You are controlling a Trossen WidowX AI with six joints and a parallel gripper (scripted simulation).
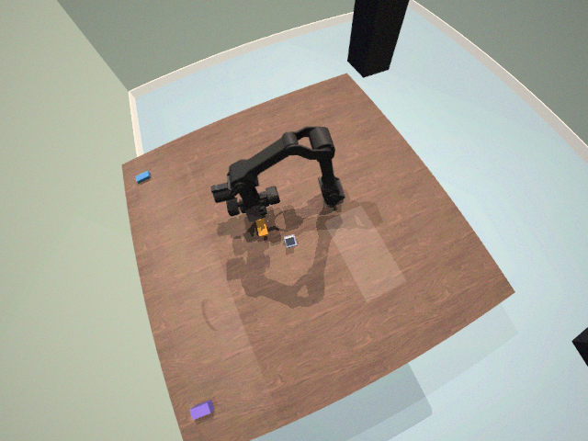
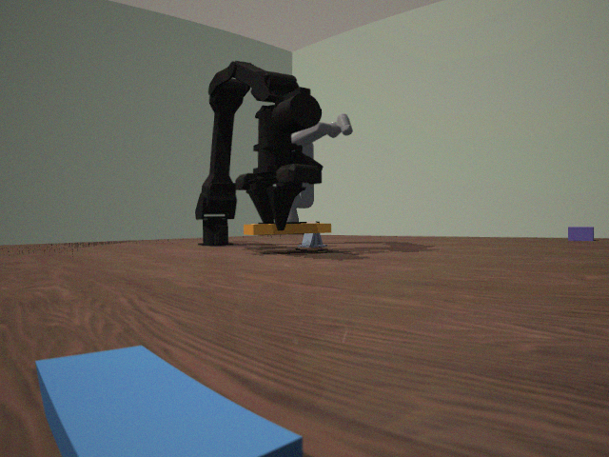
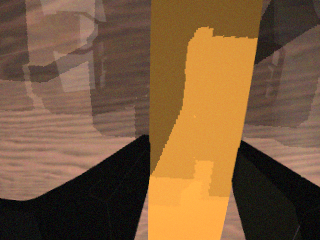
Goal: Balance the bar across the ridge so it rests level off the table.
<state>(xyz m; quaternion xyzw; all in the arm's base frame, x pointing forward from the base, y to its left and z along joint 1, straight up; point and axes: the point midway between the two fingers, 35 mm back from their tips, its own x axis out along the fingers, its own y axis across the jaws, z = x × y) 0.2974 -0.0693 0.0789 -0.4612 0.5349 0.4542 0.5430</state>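
Bare test room: wooden table (image 1: 332, 308), plain green walls (image 2: 442, 123).

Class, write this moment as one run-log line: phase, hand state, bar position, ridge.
phase: carrying | hand: shut on orange bar | bar: level, off the table | ridge: grey wedge, under bar's right part in exterior view, contact unclear

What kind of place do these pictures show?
Probably a bare robot test room. A large brown wooden table stands between plain green walls. One black robot arm grips an orange bar above the table, near a small grey ridge.
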